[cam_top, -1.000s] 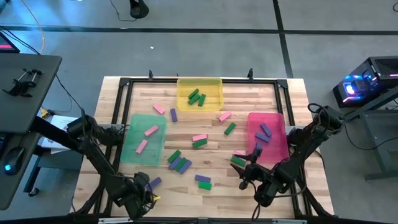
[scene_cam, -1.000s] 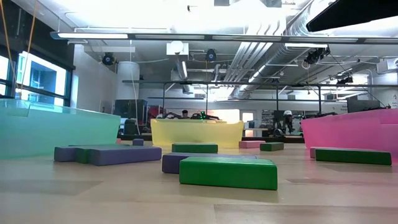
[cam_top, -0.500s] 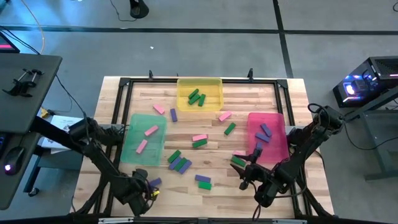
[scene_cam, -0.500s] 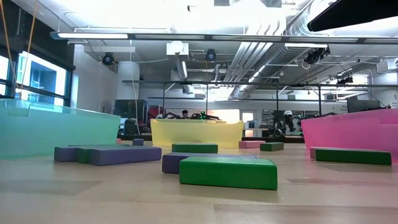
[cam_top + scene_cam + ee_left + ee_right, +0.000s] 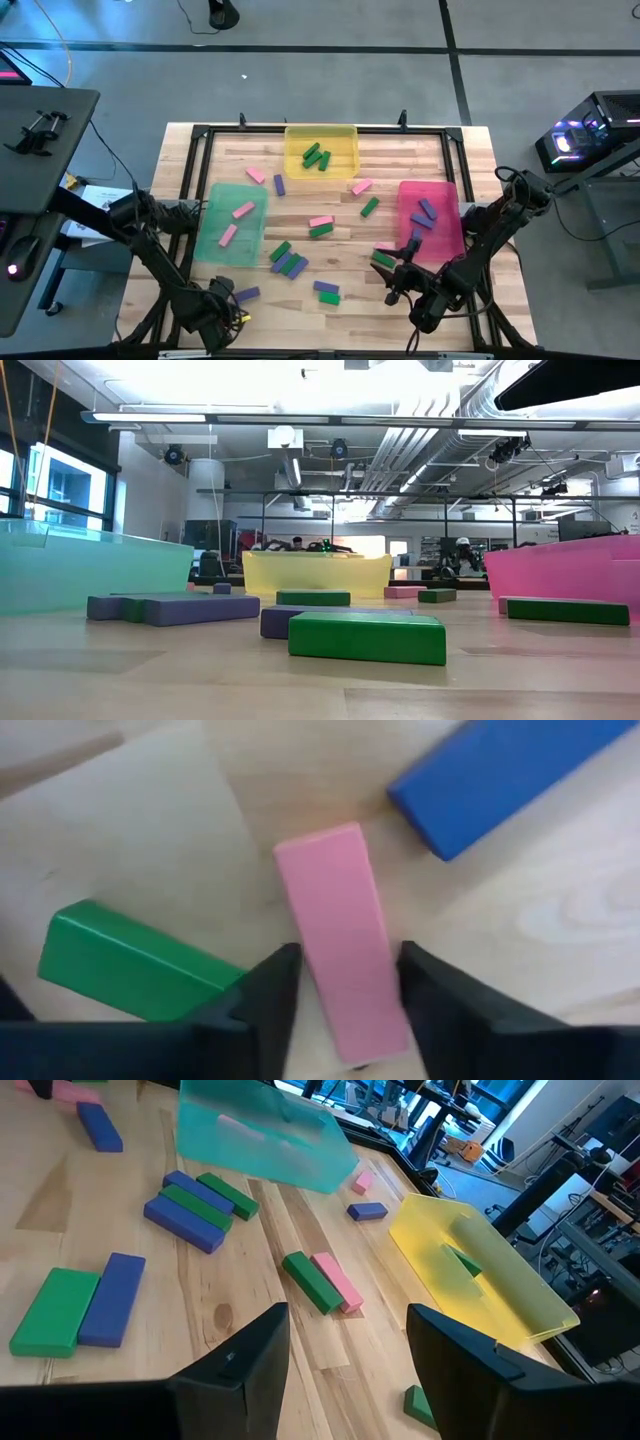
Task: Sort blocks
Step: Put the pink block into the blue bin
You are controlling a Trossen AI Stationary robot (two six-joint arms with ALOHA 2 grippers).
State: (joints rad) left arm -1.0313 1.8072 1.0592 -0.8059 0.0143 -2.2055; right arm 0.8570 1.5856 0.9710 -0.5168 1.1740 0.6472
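My left gripper points down at the table's front left, next to a purple block. In its wrist view a pink block lies flat on the wood between its two fingers, with a green block and a blue block close by. Other pink, green and purple blocks lie scattered mid-table. My right gripper hovers open at the front right with nothing between its fingers. My left gripper has the pink block between its two fingers, which come from above, point down and lie across the block at its long sides. The block lies flat on the table, a little askew to the fingers, so each finger meets it at a different spot along its length.
A teal tray holds pink blocks, a yellow tray holds green ones, and a pink tray holds purple ones. A green and a purple block lie near the front edge. Bare wood shows at the table's front middle.
My left gripper has sunk a little toward the table and shifted slightly toward the left edge, so the purple block beside it shows more fully. My right arm has kept still.
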